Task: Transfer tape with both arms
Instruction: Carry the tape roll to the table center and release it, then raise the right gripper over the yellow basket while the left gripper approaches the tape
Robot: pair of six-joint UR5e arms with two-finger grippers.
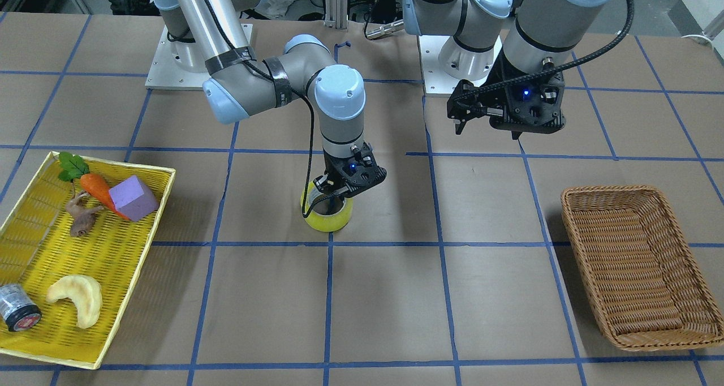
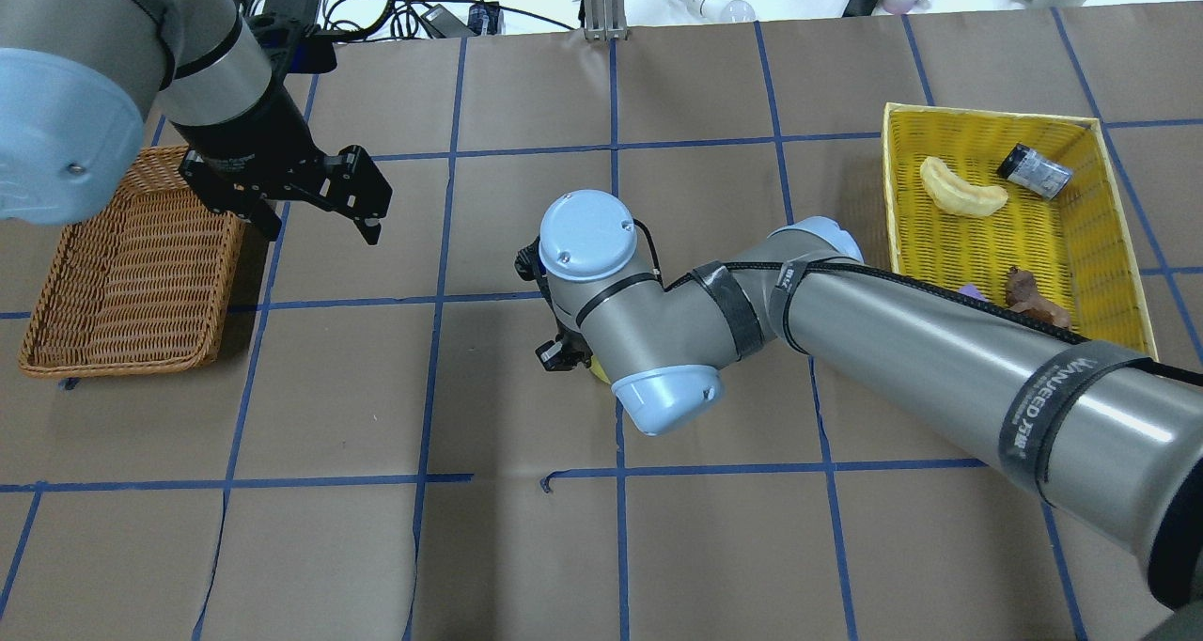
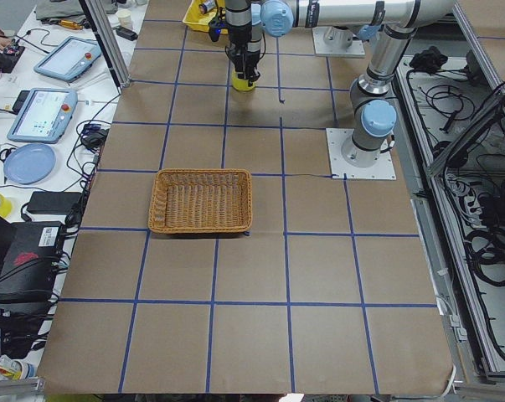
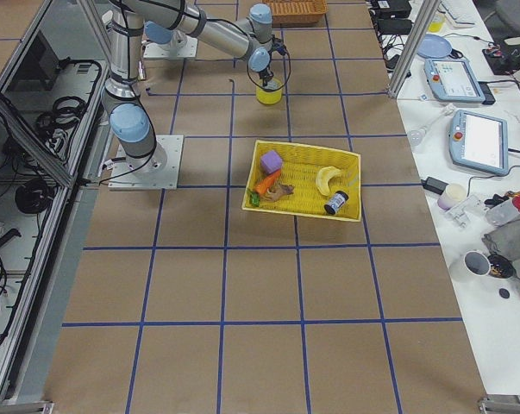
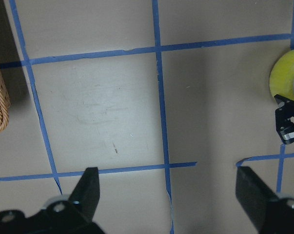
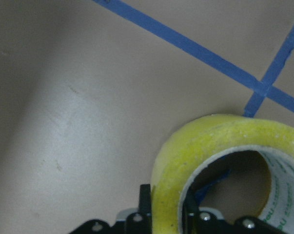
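The tape [image 1: 328, 218], a yellow roll with a pale core, sits on the brown table near the middle. It also shows in the right wrist view [image 6: 205, 141] and at the right edge of the left wrist view [image 5: 287, 73]. My right gripper [image 1: 332, 196] points straight down and is opening around the roll's wall, one finger inside the core and one outside [image 6: 165, 217]. In the overhead view my right wrist hides all but a sliver of the tape [image 2: 598, 370]. My left gripper [image 1: 487, 131] hangs open and empty above the table, apart from the tape, and shows in its own wrist view [image 5: 168, 195].
A wicker basket [image 1: 639, 330] stands on my left side, beside the left gripper [image 2: 320, 227]. A yellow tray [image 1: 141, 256] on my right side holds a carrot, a purple block, a pale curved piece, a brown figure and a small dark cylinder.
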